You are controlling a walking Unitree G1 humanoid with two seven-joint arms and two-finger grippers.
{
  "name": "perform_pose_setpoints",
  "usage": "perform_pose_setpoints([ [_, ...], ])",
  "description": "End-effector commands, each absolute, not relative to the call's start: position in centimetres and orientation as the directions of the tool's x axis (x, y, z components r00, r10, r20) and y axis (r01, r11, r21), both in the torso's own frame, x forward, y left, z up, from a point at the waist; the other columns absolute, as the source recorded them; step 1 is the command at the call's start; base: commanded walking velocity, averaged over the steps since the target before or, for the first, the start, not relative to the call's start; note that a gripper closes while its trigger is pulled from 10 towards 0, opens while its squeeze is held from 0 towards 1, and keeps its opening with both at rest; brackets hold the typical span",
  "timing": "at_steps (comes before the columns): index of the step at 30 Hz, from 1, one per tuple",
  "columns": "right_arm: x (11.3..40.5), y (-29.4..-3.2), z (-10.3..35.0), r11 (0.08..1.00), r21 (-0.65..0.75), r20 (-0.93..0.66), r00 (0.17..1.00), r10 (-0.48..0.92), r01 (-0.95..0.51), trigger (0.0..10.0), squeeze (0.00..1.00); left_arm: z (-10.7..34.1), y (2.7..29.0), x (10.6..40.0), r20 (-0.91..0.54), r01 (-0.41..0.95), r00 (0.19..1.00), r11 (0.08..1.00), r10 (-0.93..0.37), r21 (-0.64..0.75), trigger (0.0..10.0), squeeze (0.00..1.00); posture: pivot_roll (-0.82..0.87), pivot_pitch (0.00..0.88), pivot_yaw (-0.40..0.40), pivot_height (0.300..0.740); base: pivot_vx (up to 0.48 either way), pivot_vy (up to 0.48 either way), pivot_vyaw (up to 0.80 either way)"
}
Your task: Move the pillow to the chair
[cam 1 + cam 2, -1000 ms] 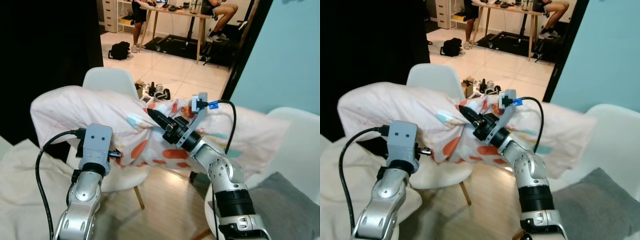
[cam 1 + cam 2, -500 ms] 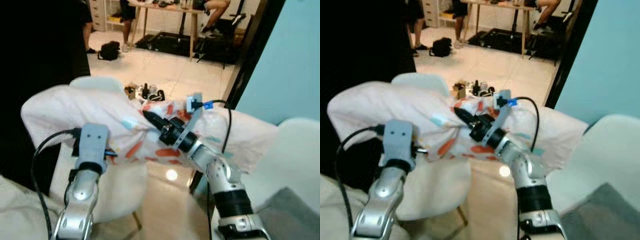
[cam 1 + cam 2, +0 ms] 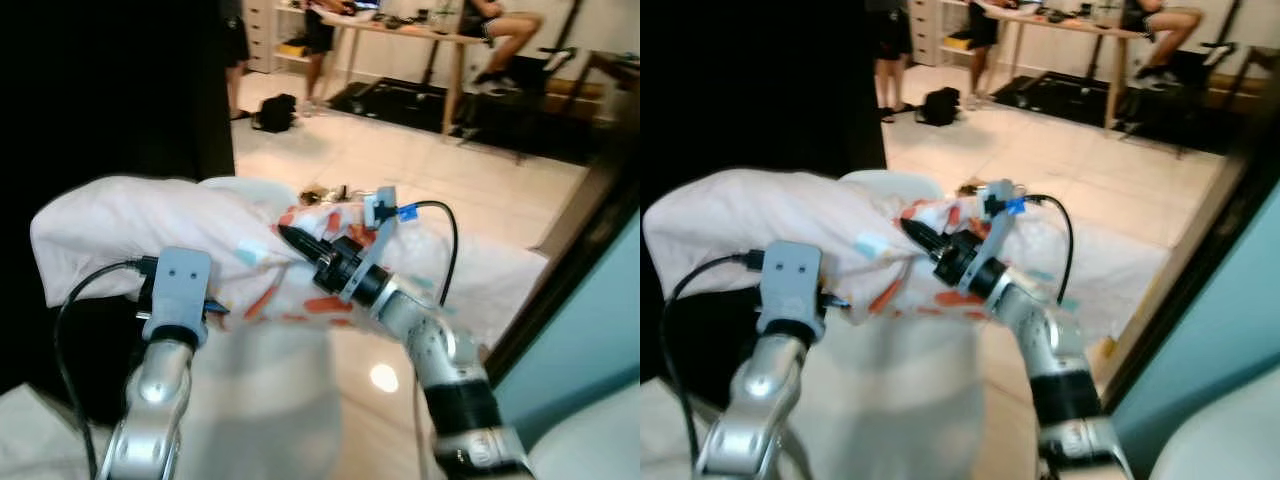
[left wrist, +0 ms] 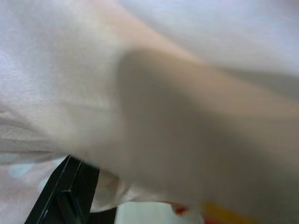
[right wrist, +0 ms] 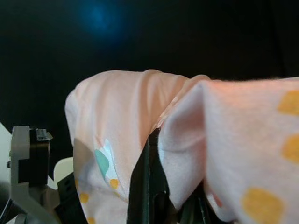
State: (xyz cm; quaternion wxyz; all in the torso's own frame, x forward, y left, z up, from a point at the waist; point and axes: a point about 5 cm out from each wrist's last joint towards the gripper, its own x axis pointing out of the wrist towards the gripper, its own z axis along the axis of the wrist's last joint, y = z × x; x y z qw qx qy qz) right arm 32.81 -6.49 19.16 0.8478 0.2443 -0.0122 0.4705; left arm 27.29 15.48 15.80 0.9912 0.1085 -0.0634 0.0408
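- At 12 o'clock before the robot, the pillow [image 3: 150, 225] hangs in the air, long axis crosswise from 9 to 3 o'clock.
- Right end effector [image 3: 295, 240] pinches a fold of its patterned cover near the middle.
- Left end effector [image 3: 215, 307] is buried under the cloth; I cannot tell its grip.
- Chair [image 3: 270, 400], blurred, lies just below at 6 o'clock.

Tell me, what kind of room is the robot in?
Probably a home: a pillow held up over a white chair, a glossy tiled floor, and a wooden desk with people beside it.
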Motion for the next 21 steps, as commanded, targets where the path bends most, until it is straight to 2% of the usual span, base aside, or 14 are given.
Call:
perform_pose_setpoints([
  [1,32.47,-5.38,20.84,0.367,0.37,0.312,0.487,0.816,-0.853,10.0,0.0,15.74,15.49,27.28,0.128,-0.094,0.989,0.971,0.067,0.219,10.0,0.0,-0.03,0.0,-0.083,0.74,0.0,0.0,0.0],
  [12,32.53,-5.46,20.75,0.364,0.393,0.316,0.495,0.809,-0.845,10.0,0.0,15.49,15.41,27.17,0.113,-0.08,0.992,0.97,0.055,0.228,10.0,0.0,-0.03,0.0,-0.08,0.74,0.0,0.0,0.0],
  [21,32.11,-5.07,20.41,0.364,0.357,0.252,0.464,0.849,-0.86,10.0,0.0,15.25,15.5,27.2,0.097,-0.088,0.993,0.966,0.066,0.244,10.0,0.0,-0.03,0.0,-0.077,0.74,0.0,0.0,0.0],
])
